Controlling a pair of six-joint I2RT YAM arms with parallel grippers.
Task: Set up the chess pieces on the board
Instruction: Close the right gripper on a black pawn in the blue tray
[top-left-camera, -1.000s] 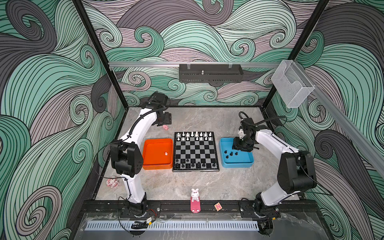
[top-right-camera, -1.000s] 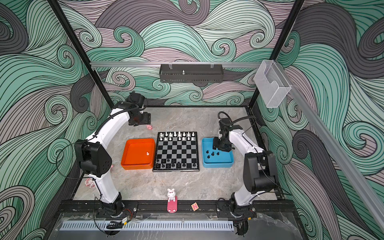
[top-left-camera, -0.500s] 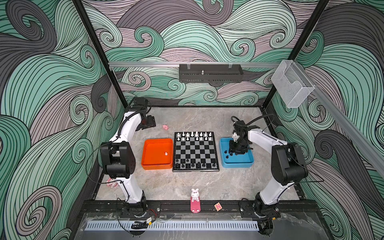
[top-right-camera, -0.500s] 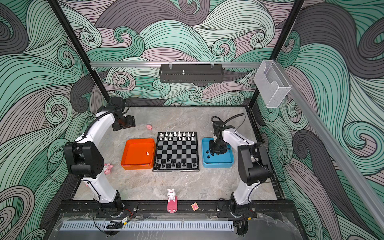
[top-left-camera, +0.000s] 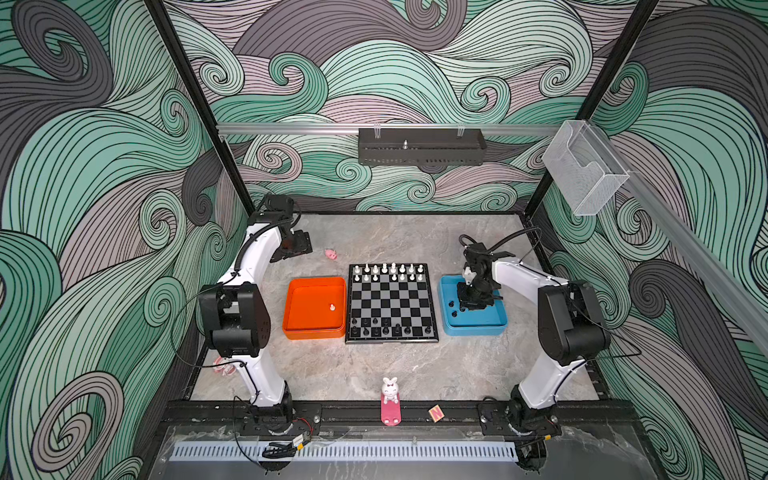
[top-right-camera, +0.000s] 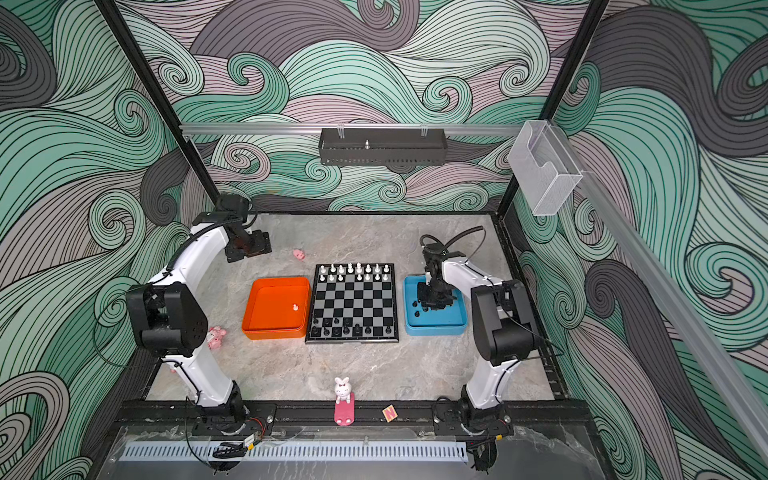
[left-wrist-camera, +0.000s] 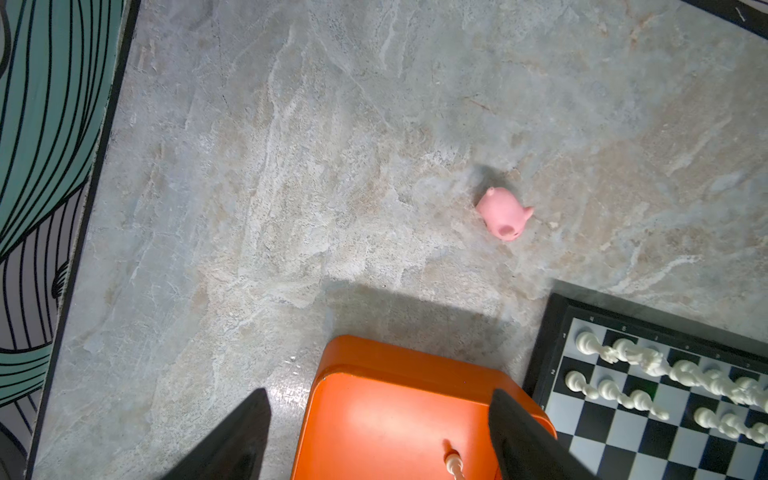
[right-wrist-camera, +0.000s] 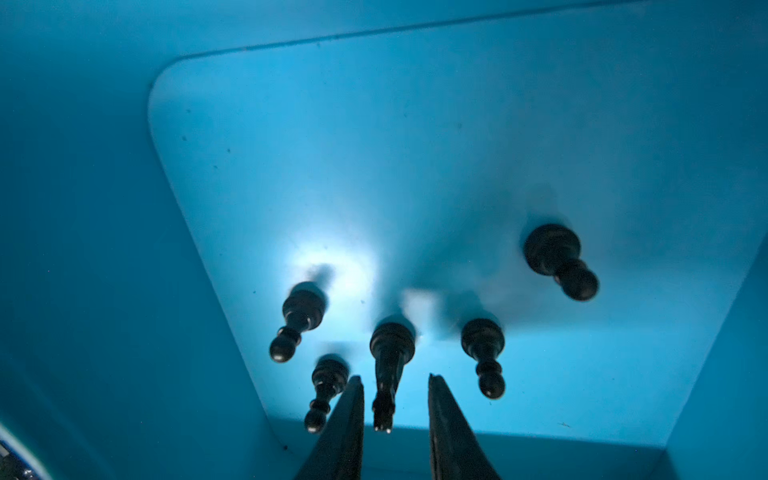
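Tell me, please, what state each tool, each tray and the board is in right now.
left tool: open, empty.
right tool: open, straddling an upright black piece.
board: white rows nearly full, black rows partly set.
orange tray: holds one white piece.
blue tray: several upright black pieces.

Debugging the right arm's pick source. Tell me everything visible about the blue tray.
The blue tray is a shallow rounded-corner square, glossy plastic by its look, lying flat on the table just right of the board in both top views. Five black pieces stand upright on its floor. The right gripper reaches inside, jaws open around the middle piece.
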